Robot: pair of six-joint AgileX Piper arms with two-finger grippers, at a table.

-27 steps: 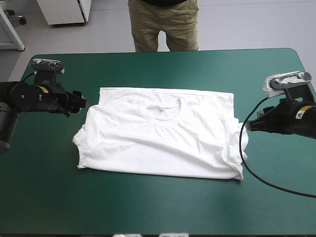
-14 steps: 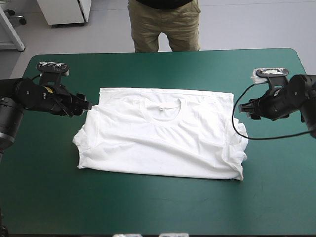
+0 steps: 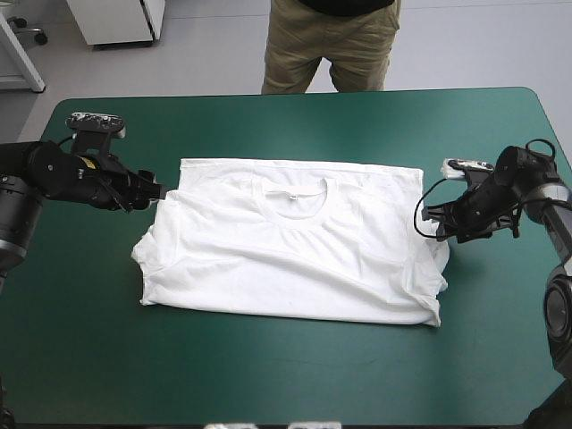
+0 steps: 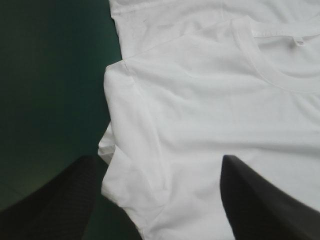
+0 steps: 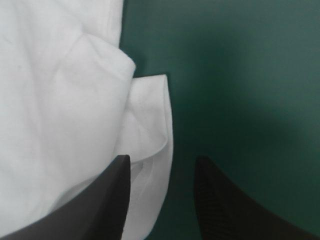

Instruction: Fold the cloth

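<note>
The white T-shirt (image 3: 286,241) lies spread on the table, front up, collar toward the far edge, with its sides tucked in. My left gripper (image 3: 157,190) is high beside the shirt's left shoulder. In the left wrist view the left gripper (image 4: 159,162) stands open, and the shoulder and sleeve of the T-shirt (image 4: 200,115) lie between and ahead of its fingers. My right gripper (image 3: 429,222) is at the shirt's right side. In the right wrist view the right gripper (image 5: 161,165) is open over the sleeve hem (image 5: 150,125), with one finger above cloth and the other above the cover.
Teal-green cover (image 3: 268,375) shows all round the shirt, with the widest strip toward the near edge. The table's right edge lies beyond the right arm.
My right gripper has swung in and come down to the shirt's right sleeve. The left gripper edged toward the left shoulder earlier and has since stayed put. The shirt has not moved.
</note>
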